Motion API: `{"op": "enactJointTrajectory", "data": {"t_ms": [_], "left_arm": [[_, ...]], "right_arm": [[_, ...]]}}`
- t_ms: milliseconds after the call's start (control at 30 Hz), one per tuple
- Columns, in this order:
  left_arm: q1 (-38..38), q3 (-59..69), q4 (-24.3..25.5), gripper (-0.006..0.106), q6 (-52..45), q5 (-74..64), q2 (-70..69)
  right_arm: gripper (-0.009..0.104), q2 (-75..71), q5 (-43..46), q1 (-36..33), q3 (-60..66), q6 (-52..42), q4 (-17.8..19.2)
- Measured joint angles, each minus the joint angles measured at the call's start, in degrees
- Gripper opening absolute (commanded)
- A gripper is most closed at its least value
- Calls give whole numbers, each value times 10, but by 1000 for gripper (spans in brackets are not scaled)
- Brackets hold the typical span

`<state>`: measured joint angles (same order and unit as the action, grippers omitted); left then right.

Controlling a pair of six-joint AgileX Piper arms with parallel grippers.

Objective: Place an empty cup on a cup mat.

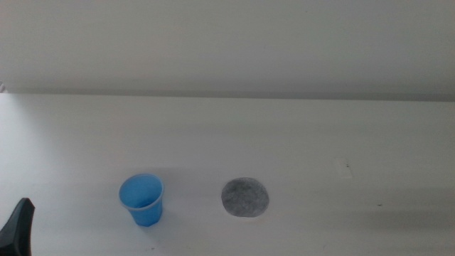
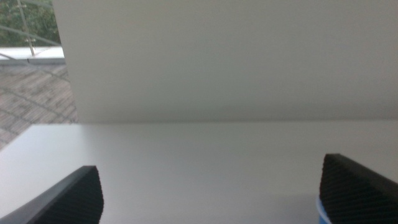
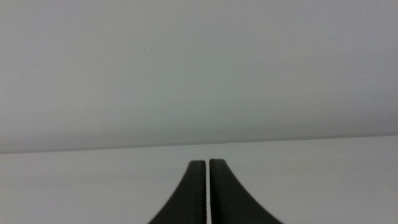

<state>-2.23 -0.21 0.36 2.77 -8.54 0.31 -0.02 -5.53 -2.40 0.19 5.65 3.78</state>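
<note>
The blue cup stands upright and empty on the white table, left of centre near the front. The grey speckled cup mat lies flat to its right, apart from it. My left gripper shows only as a dark tip at the bottom left corner of the middle view, left of the cup. In the left wrist view its jaws stand wide apart with nothing between them, and a sliver of the blue cup shows beside one jaw. My right gripper is shut and empty; it is out of the middle view.
The white table runs back to a pale wall. A small faint mark lies right of the mat. A window with greenery shows in the left wrist view.
</note>
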Motion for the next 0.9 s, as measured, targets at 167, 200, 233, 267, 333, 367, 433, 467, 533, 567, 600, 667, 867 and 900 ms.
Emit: {"op": "enactJointTrajectory", "data": {"t_ms": [167, 200, 233, 267, 333, 367, 433, 467, 533, 567, 600, 667, 867, 900], "left_arm": [[38, -125, 0, 94, 0, -99, 114], [53, -162, 0, 94, 0, -137, 145], [68, -210, 0, 94, 0, -180, 186], [82, -256, 0, 94, 0, -224, 227], [104, -338, 0, 94, 0, -299, 306], [115, -371, -4, 94, 0, -335, 345], [134, -421, -4, 94, 0, -384, 411], [145, -444, -4, 94, 0, -406, 445], [166, -477, -4, 94, 0, -435, 505], [177, -494, -7, 94, 6, -445, 536], [190, -510, -7, 94, 15, -451, 561], [212, -540, -4, 94, 42, -472, 621], [266, -621, 22, 94, 104, -548, 758], [268, -631, 25, 94, 113, -555, 776]], "right_arm": [[-2, 0, 0, 0, 0, 0, 0], [-2, 0, 0, 0, 0, 0, 0], [-2, 0, 0, 0, 0, 0, 0], [-2, 0, 0, 0, 0, 0, 0], [-2, 0, 0, 0, 0, 0, 0], [-2, 0, 0, 0, 0, 0, 0], [-2, 0, 0, 0, 0, 0, 0], [-2, 0, 0, 0, 0, 0, 0], [-2, 0, 0, 0, 0, 0, 0], [-2, 0, 0, 0, 0, 0, 0], [-2, 0, 0, 0, 0, 0, 0], [-2, 0, 0, 0, 0, 0, 0], [-2, 0, 0, 0, 0, 0, 0], [-2, 0, 0, 0, 0, 0, 0]]}}
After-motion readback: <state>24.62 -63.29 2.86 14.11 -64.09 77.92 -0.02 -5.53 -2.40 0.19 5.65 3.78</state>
